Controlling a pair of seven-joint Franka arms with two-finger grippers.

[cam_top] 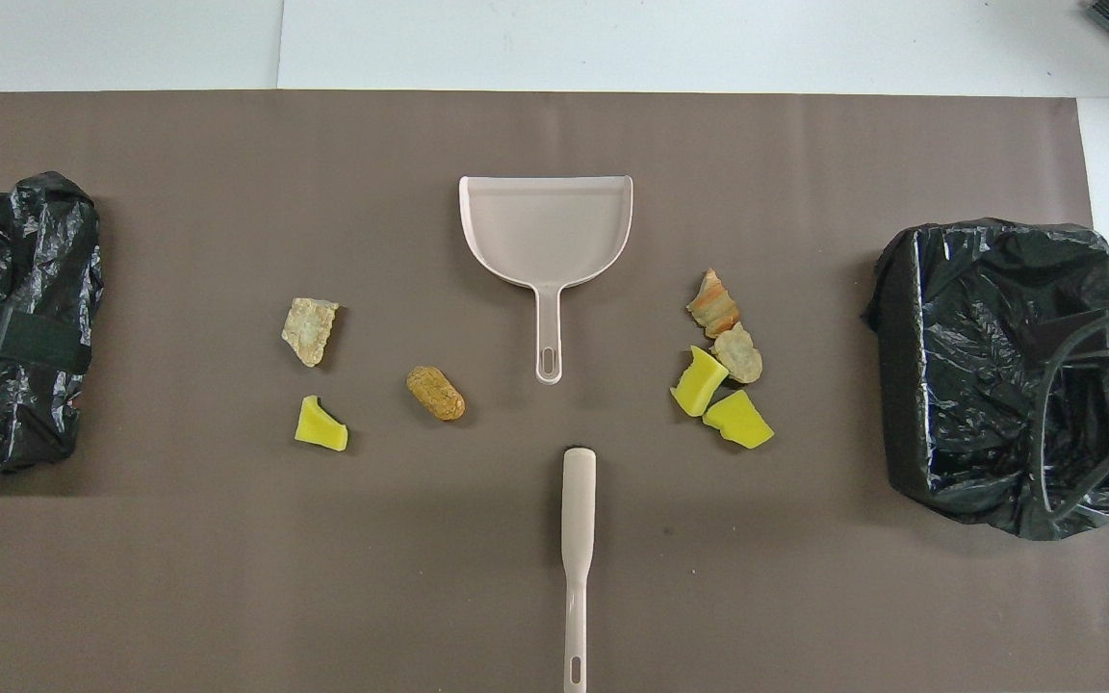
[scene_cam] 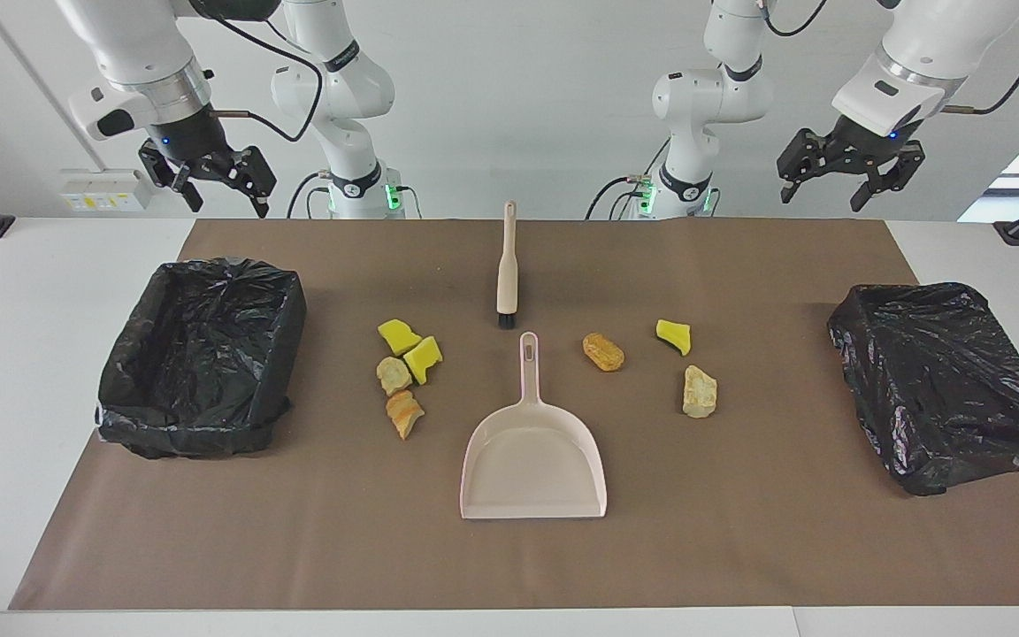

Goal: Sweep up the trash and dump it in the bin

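Note:
Several trash chunks lie on the brown mat. Toward the right arm's end: two yellow sponge pieces (scene_cam: 398, 335) (scene_cam: 422, 359), a beige lump (scene_cam: 394, 375) and an orange-brown lump (scene_cam: 405, 413). Toward the left arm's end: an orange-brown lump (scene_cam: 603, 351), a yellow sponge piece (scene_cam: 674, 336) and a tan lump (scene_cam: 700, 391). The pale pink dustpan (scene_cam: 533, 442) lies between the groups, handle toward the robots. The beige-handled brush (scene_cam: 506, 265) lies nearer to the robots. My right gripper (scene_cam: 228, 205) and left gripper (scene_cam: 821, 202) hang open and empty, high over the bins at the mat's two ends.
A black-bag-lined bin (scene_cam: 164, 433) stands at the right arm's end of the mat, another (scene_cam: 961, 460) at the left arm's end. They also show in the overhead view, the first bin (cam_top: 901, 385) and the second bin (cam_top: 64, 404). Brown mat (scene_cam: 739, 531) covers the table.

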